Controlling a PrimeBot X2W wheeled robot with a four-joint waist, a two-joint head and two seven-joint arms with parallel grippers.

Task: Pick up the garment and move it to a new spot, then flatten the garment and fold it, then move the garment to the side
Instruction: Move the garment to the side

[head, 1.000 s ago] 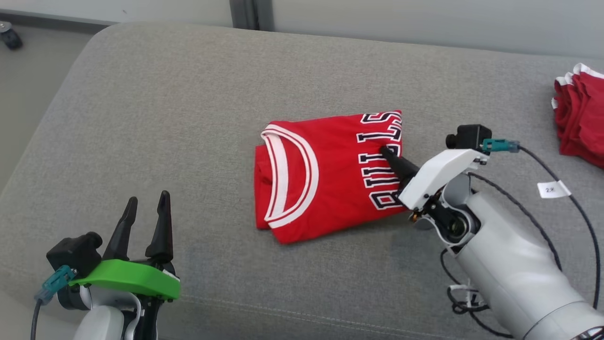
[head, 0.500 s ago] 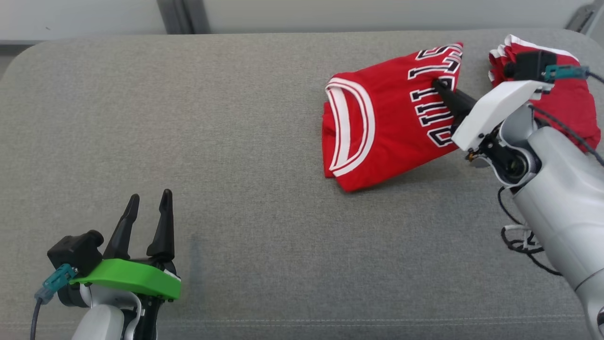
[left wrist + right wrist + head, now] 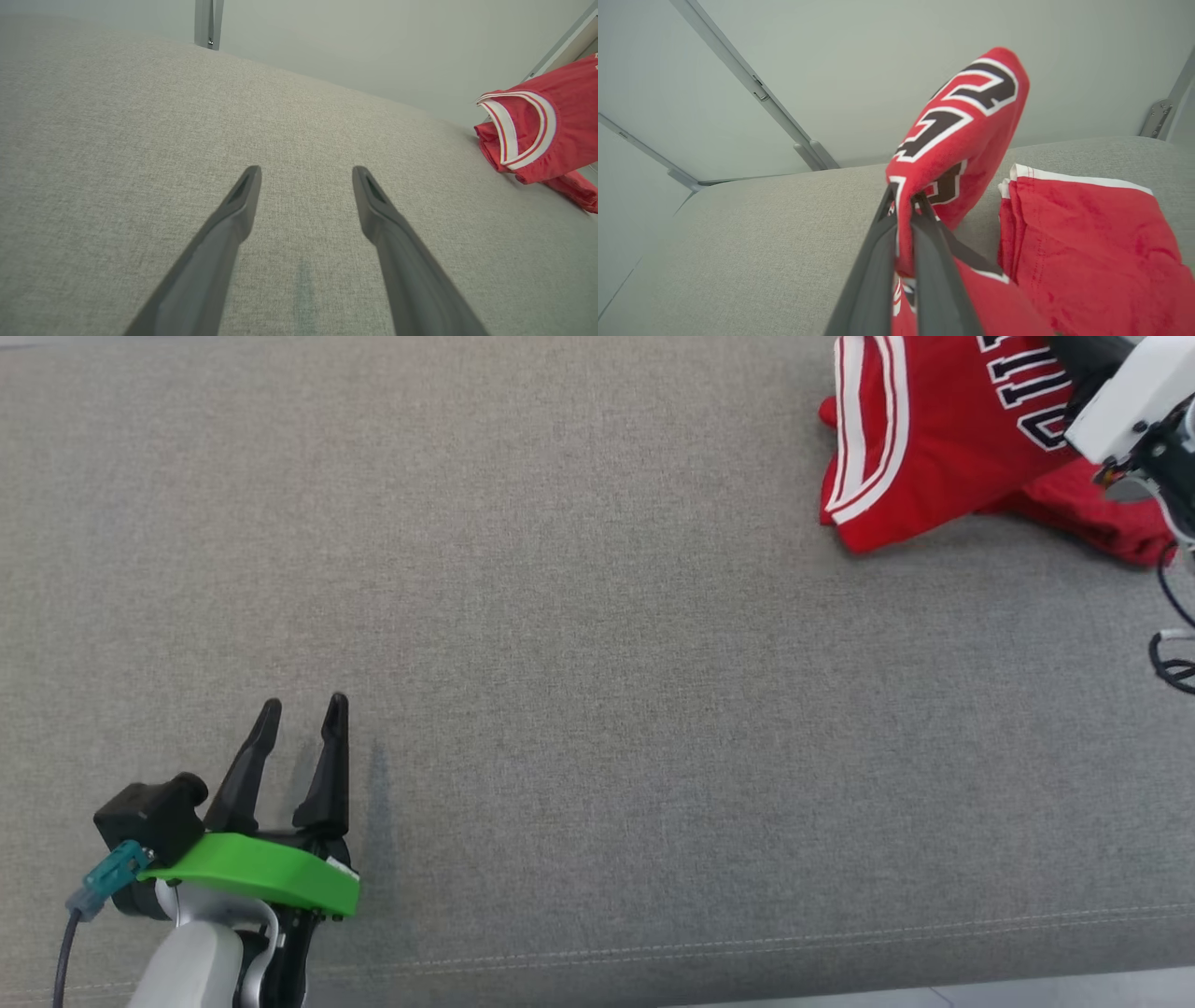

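Right gripper (image 3: pixel 903 198) is clamped on the folded jersey (image 3: pixel 934 448), upper right, probably to carry it over to the right side. Left gripper (image 3: pixel 304 705) idles open, lower left.

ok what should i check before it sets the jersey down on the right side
1. Grip on the jersey: ok, the right gripper is shut on its lettered edge.
2. Fold intact: cannot tell, part of it runs off the head view's top edge.
3. Jersey clear of the grey cushion: cannot tell, its low corner hangs close to the fabric.
4. Bare landing spot: not ok, another red garment lies right beside it, so the jersey would likely land partly on that.
5. Other arm out of the way: ok, the left gripper is open, empty and far across the cushion.
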